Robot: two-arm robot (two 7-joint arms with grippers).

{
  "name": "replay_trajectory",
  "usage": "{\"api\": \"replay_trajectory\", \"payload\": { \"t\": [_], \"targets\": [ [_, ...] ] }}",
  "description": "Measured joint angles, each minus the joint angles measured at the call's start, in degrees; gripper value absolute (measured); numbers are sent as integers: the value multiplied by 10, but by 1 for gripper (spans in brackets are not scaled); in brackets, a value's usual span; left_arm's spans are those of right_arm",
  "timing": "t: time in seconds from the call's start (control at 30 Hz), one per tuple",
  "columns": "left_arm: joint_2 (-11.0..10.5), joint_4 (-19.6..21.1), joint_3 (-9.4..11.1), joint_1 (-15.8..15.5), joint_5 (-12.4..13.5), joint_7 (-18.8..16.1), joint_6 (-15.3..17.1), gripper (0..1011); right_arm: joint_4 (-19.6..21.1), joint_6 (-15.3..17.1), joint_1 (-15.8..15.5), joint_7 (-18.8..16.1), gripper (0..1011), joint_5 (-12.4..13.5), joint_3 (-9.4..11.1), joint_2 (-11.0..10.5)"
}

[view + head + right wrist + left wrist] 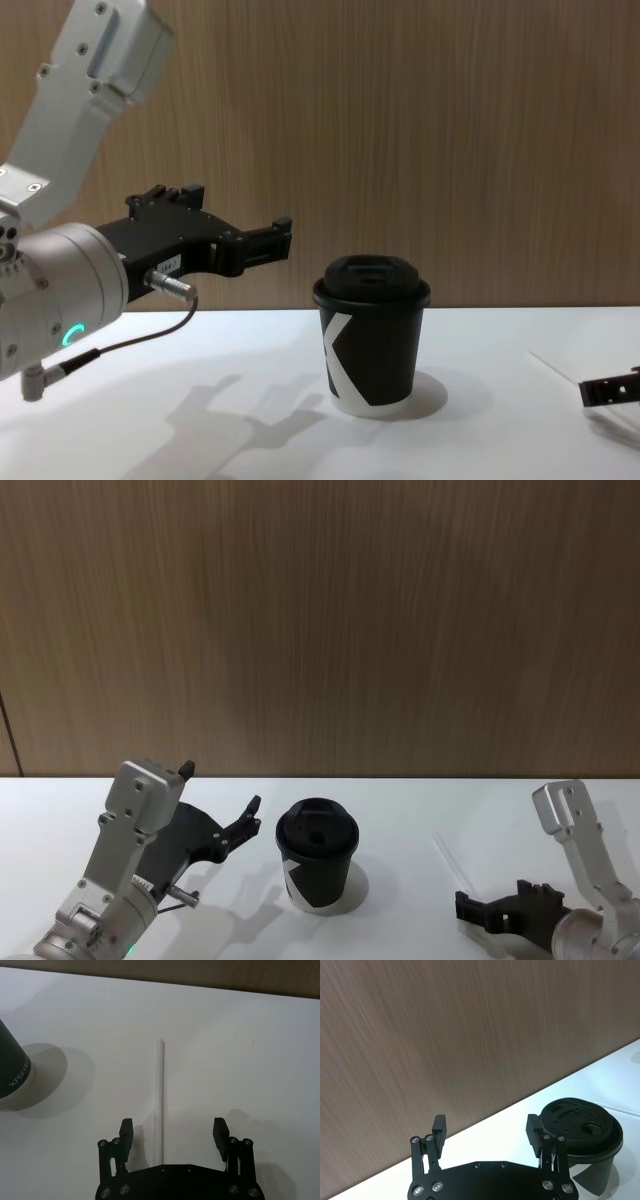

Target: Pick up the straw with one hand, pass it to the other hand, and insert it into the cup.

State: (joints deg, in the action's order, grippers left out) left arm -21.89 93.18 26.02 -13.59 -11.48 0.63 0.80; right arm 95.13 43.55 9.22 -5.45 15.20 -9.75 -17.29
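Observation:
The white straw (pixel 160 1091) lies flat on the white table, to the right of the cup; it shows faintly as the straw (pixel 447 855) and the straw (pixel 556 368). My right gripper (pixel 172 1131) is open, low over the straw's near end, with one finger on each side and not touching it. It is at the lower right as the right gripper (pixel 490 907) and the right gripper (pixel 610 388). The black lidded cup (pixel 318 855) stands upright mid-table, seen as the cup (pixel 370 335), the cup (pixel 585 1132) and the cup (pixel 10 1072). My left gripper (pixel 222 787) hovers open and empty left of the cup, also the left gripper (pixel 487 1127) and the left gripper (pixel 240 215).
A brown wood-panel wall (pixel 320 620) stands behind the white table (pixel 480 800). A thin dark cable (pixel 130 340) hangs from my left wrist above the table.

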Motion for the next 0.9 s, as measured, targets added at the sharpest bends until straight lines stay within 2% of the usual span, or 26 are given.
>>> {"api": "replay_trajectory", "payload": {
  "t": [0.57, 0.67, 0.9],
  "targets": [
    [0, 0, 0, 0, 0, 0, 0, 1003, -2, 2, -5, -9, 996, -7, 1, -1],
    [0, 0, 0, 0, 0, 0, 0, 1003, -1, 2, -5, -9, 963, -8, 2, -1],
    [0, 0, 0, 0, 0, 0, 0, 1003, 0, 2, -7, -11, 776, -11, 3, 1]
  ]
}}
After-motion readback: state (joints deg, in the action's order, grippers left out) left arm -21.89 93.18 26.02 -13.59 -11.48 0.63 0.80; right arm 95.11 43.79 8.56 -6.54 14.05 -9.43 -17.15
